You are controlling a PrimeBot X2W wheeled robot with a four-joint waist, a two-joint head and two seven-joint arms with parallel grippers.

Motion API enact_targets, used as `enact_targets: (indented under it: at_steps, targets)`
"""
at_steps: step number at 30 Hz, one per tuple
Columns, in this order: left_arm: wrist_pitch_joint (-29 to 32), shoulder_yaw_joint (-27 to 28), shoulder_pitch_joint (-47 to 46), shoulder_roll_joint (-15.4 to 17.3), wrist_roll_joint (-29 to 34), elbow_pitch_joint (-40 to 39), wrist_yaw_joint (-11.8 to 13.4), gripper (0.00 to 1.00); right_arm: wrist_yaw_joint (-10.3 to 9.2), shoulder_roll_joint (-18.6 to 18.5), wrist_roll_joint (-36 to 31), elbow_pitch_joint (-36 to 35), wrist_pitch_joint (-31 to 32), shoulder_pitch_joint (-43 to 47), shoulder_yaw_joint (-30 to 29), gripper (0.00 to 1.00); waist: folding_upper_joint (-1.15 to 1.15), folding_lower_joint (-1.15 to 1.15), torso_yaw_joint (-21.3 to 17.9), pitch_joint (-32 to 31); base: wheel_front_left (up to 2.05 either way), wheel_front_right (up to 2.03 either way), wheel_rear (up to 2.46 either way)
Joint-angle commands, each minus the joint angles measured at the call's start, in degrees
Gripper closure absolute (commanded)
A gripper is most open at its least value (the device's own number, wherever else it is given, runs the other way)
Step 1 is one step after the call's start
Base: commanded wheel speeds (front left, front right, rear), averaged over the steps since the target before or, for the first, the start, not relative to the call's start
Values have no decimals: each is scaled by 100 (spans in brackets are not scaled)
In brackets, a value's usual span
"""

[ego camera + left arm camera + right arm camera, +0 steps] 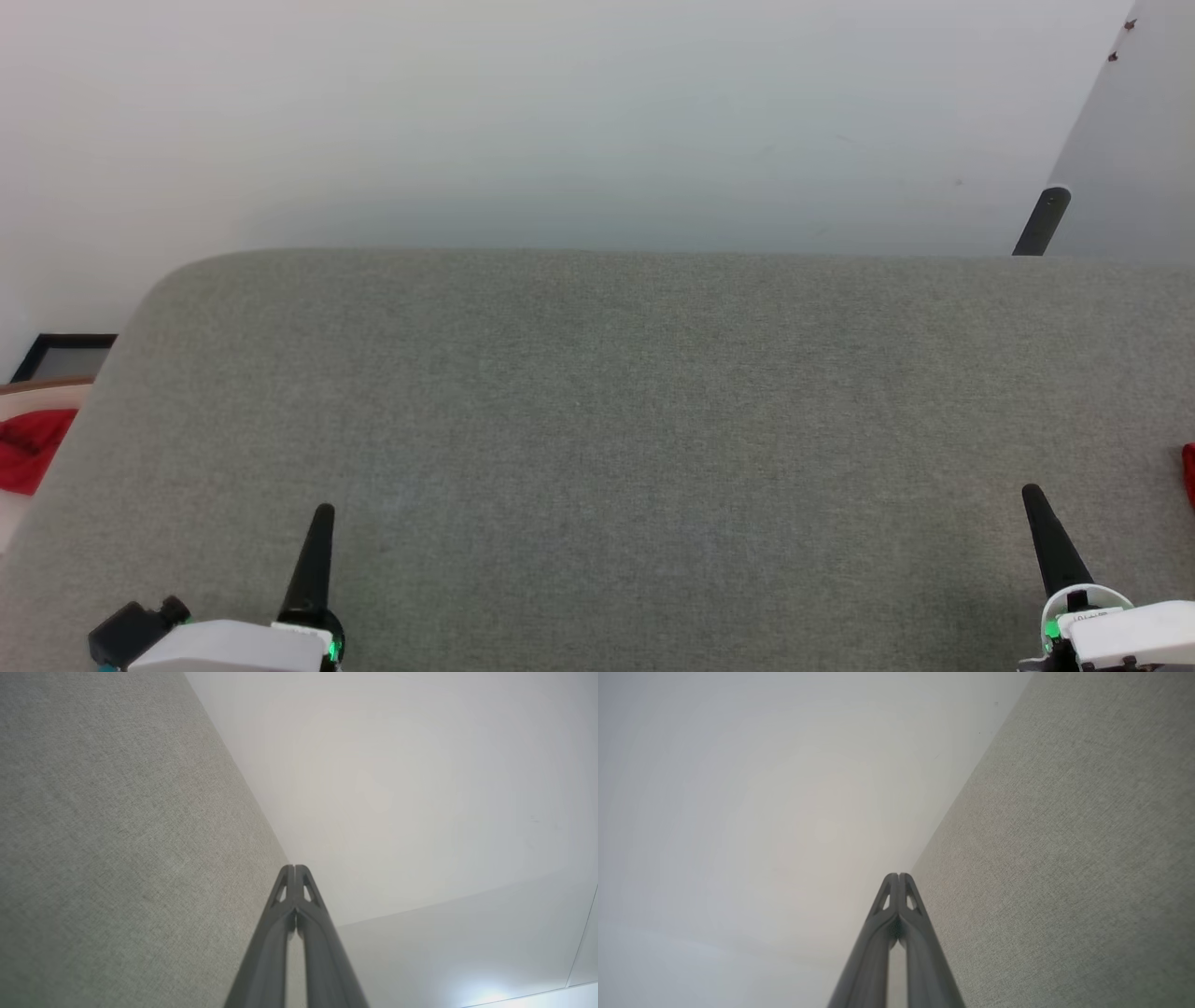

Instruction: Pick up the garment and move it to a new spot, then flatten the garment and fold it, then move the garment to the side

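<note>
left gripper (322, 515): clenched, holding nothing, low left over grey pad (597, 420)
right gripper (1031, 495): clenched, holding nothing, low right over pad
garment: can't tell which of the two red pieces it is
red cloth (28, 448): off pad's left edge
red sliver (1188, 474): at pad's right edge, cropped
</note>
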Motion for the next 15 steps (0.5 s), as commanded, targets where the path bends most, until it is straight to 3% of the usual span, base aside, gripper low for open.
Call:
enact_targets:
  at_steps: [1, 15]
  targets:
    - [46, 36, -122, -4, -175, -14, -20, 100, -2, 6, 170, 5, 12, -157, 7, 100, 0, 0, -5, 6, 0, 0, 0]
    - [226, 94, -265, -87, -744, 80, -24, 100, -2, 36, 760, 174, 71, -293, 10, 100, 0, 0, -33, 39, 0, 0, 0]
